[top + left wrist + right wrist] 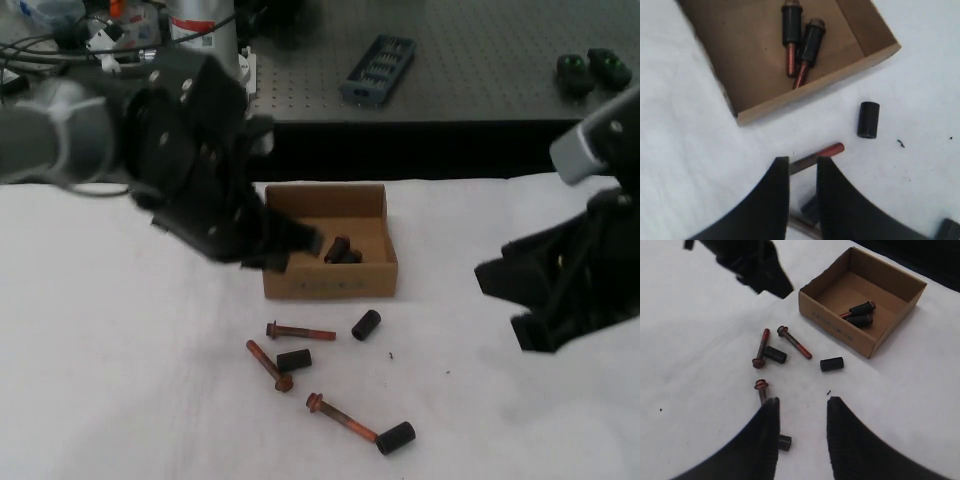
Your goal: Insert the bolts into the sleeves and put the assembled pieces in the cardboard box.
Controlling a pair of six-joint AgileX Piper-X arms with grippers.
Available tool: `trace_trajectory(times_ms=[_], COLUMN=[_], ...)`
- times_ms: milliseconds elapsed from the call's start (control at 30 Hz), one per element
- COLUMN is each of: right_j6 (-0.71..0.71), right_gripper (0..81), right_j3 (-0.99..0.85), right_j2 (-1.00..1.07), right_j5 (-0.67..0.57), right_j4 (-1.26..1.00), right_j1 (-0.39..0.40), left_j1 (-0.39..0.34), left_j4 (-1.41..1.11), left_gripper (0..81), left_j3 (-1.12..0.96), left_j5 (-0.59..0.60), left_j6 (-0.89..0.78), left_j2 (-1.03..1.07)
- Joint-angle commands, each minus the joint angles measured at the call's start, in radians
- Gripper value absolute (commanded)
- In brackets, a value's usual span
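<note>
Left gripper [295,248] looms largest, upper left of centre in the high frame, hanging over the front left corner of the cardboard box [330,287]. Its fingers [777,200] stand a narrow gap apart, with nothing between them. Right gripper [535,300] is at the right edge, mid-height, above the white cloth [120,400] and well apart from the box; jaws spread, nothing held. Box sits centre frame, top open. Two assembled pieces [342,250] lie inside it, side by side, toward its right half. On the cloth below the box, first bolt [300,331] lies bare, near a loose sleeve [366,324]. Second bolt [268,365] lies just beside a second sleeve [293,359]. Lowest in frame, third bolt [340,415] has its tip at a third sleeve [396,437]; cannot tell whether it is seated inside.
</note>
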Motion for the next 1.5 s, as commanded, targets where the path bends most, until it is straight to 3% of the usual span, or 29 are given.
trace_trajectory(times_ms=[0,300,600,933,1267,1467], right_j6=[-0.029,-0.144,-0.223,-0.321,-0.389,-0.412], right_gripper=[24.9,24.6,17.8,22.3,22.4,36.4], right_j3=[-0.037,-0.146,-0.341,-0.534,-0.798,-0.864], right_j2=[0.046,0.259,0.533,0.796,1.048,1.105], right_j5=[-0.067,-0.15,-0.192,-0.1,-0.007,0.026], right_j4=[-0.018,-0.054,0.018,0.115,0.324,0.385], right_j1=[-0.041,-0.065,-0.034,0.106,0.144,0.148], left_j1=[0.002,0.002,0.002,0.002,0.002,0.002], left_j4=[-0.069,-0.15,-0.156,-0.171,-0.093,-0.043], left_gripper=[14.7,14.7,14.7,14.7,14.7,14.7], left_j3=[0.139,0.432,0.629,0.822,0.866,0.866], left_j5=[-0.016,-0.06,-0.083,-0.089,-0.091,-0.091], left_j6=[0.002,-0.02,-0.02,-0.08,-0.079,-0.076], left_j2=[-0.112,-0.363,-0.554,-0.769,-0.994,-1.059])
